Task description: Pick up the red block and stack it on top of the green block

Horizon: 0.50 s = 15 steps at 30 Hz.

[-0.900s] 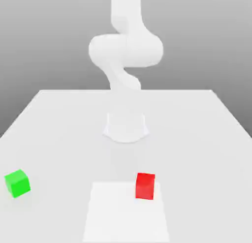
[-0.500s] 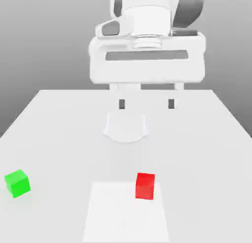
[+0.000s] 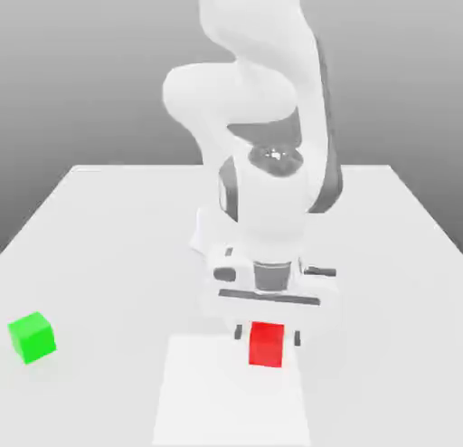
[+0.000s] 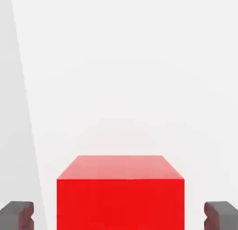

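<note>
The red block [image 3: 267, 344] rests on the white table [image 3: 108, 219] near its front, right of centre in the exterior view. My gripper [image 3: 268, 336] has come down over it and is open, one finger on each side of the cube. In the hand view the red block [image 4: 121, 194] sits between the dark fingertips [image 4: 18, 214], with a bare gap on both sides, so nothing is gripped. The green block [image 3: 33, 337] lies far off at the exterior view's left, near the table's edge.
A lighter square patch [image 3: 226, 400] marks the table's front, and the red block stands on its far right corner. The arm's round base [image 3: 206, 237] stands at the middle of the table behind the hand.
The hand has dropped from high above the table to the red block, its fingers now straddling the cube. Neither block has moved.
</note>
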Motion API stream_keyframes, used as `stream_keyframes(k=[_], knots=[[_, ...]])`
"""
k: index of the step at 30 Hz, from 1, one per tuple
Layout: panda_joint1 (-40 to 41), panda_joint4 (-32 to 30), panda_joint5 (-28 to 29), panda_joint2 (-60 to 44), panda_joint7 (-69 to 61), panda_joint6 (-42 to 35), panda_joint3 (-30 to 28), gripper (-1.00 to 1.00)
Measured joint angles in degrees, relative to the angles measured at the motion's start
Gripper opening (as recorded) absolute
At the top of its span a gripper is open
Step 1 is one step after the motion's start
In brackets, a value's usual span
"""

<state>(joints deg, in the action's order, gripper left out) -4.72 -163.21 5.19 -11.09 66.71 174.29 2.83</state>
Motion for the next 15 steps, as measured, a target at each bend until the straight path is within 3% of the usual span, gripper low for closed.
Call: stream_keyframes(k=[5, 11, 15], knots=[[0.0, 0.0, 0.2, -0.1, 0.2, 0.1, 0.0, -1.00], [1.0, -1.6, -5.0, 11.0, -3.6, -9.3, 2.5, -1.00], [5.4, -0.2, -6.2, 14.2, -9.7, -14.0, -0.3, -1.00]])
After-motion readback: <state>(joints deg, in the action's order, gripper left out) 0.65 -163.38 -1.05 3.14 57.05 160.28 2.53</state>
